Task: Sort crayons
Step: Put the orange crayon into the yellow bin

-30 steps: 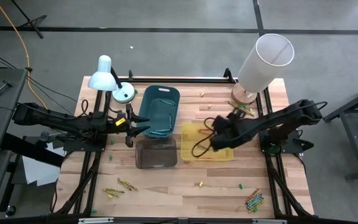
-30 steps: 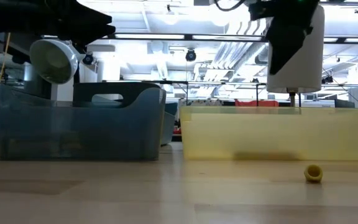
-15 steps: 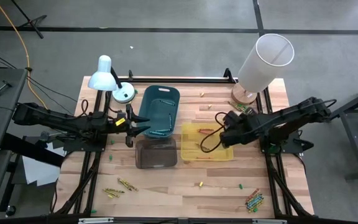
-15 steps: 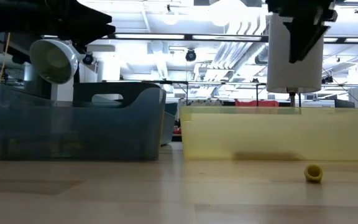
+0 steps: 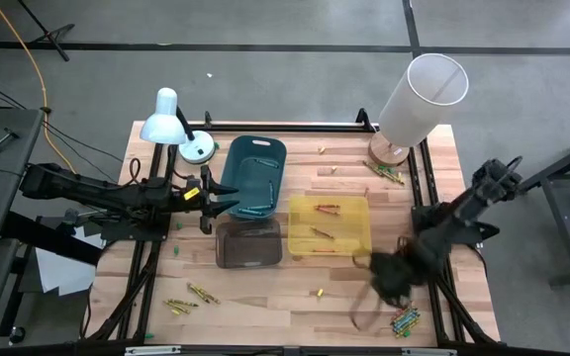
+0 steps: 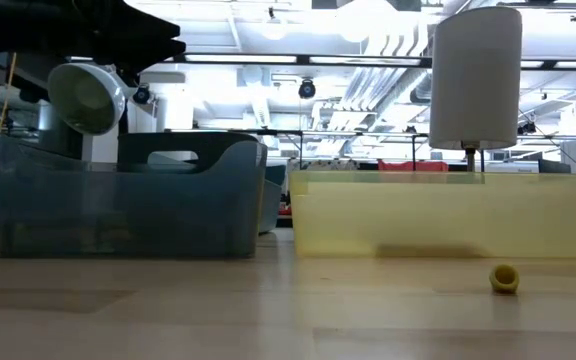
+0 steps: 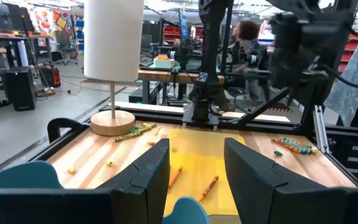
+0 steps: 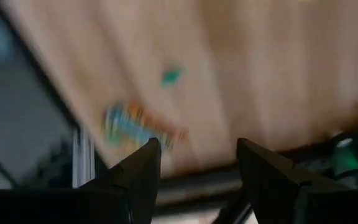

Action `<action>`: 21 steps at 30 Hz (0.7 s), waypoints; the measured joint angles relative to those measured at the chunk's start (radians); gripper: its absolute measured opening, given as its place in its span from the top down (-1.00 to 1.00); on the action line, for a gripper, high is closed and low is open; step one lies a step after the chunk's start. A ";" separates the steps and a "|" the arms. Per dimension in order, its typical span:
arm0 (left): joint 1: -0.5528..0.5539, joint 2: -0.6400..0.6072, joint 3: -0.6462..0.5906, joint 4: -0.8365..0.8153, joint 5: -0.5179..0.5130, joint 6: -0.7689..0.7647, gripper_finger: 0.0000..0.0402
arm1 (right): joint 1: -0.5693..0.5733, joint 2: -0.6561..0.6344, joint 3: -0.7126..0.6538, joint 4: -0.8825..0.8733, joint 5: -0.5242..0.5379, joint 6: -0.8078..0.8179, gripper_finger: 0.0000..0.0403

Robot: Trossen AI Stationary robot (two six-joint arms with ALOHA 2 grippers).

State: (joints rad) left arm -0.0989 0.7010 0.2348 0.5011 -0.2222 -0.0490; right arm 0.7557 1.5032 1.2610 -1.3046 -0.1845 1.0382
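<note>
From above, the right gripper (image 5: 392,280) hangs blurred over the desk (image 5: 265,292) near its front right corner, close to a mixed pile of crayons (image 5: 404,318). Orange crayons (image 5: 327,209) lie in the yellow bin (image 5: 361,243); other crayons are scattered across the desk. The left gripper (image 5: 221,204) waits beside the teal bin (image 5: 228,168).

At desk level, the bins and a yellow stub (image 6: 504,279) show, but only the left gripper.

The left wrist view shows its fingers (image 7: 146,168) parted, holding nothing.

The right wrist view shows its fingers (image 8: 143,168) apart and empty, the pile of crayons (image 8: 143,127) ahead. Since the crayons lie packed together, closing there could catch several colours at once or scatter them off the desk's edge.
</note>
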 joint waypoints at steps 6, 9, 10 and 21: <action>0.000 0.000 0.000 0.003 0.000 0.000 0.30 | 0.161 0.117 0.000 0.044 -0.001 -0.037 -0.01; 0.000 0.000 0.000 0.007 0.000 0.000 0.30 | 0.205 0.193 0.000 0.064 0.024 -0.065 -0.01; 0.000 0.000 0.000 0.012 0.000 0.000 0.30 | 0.215 0.217 0.000 0.067 0.024 -0.079 -0.01; 0.000 0.000 0.000 0.020 0.000 0.033 0.30 | 0.262 0.388 0.000 0.134 0.016 -0.245 -0.01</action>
State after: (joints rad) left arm -0.0990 0.7010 0.2348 0.5213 -0.2222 -0.0162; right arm 1.0180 1.8916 1.2606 -1.1706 -0.1689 0.7932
